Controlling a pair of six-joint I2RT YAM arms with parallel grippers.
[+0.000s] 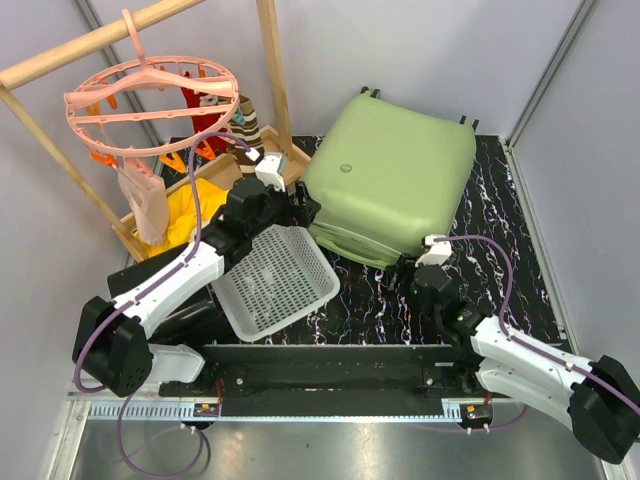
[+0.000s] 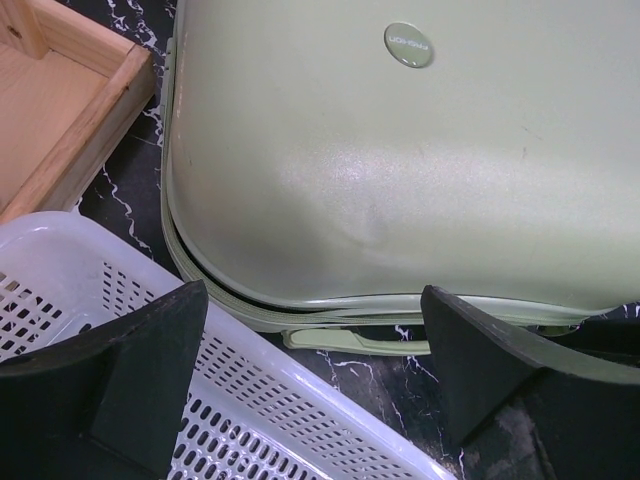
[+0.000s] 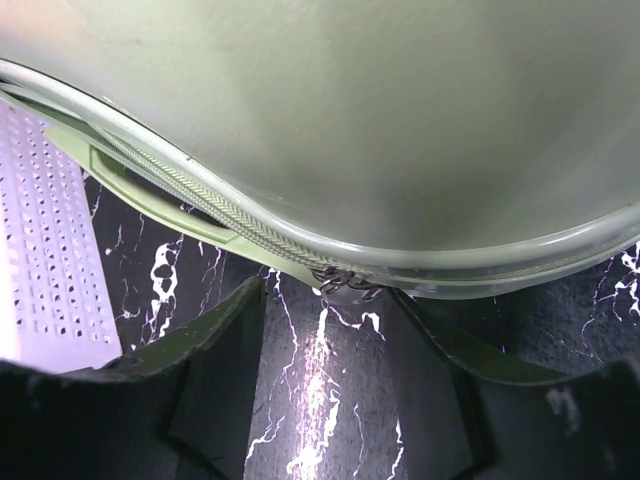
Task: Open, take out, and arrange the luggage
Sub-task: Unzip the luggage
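on marbled table, light-green luggage (image 1: 395, 175), zipped shut

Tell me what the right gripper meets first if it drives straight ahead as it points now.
Most likely the zipper pulls on the luggage seam, which sit just ahead of the right gripper, facing the gap between its fingers; depth is unclear.

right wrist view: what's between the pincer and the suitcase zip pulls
Only bare black white-veined tabletop, between the open right pincer and the metal zip pulls of the light-green hard-shell suitcase; the right wrist view shows it.
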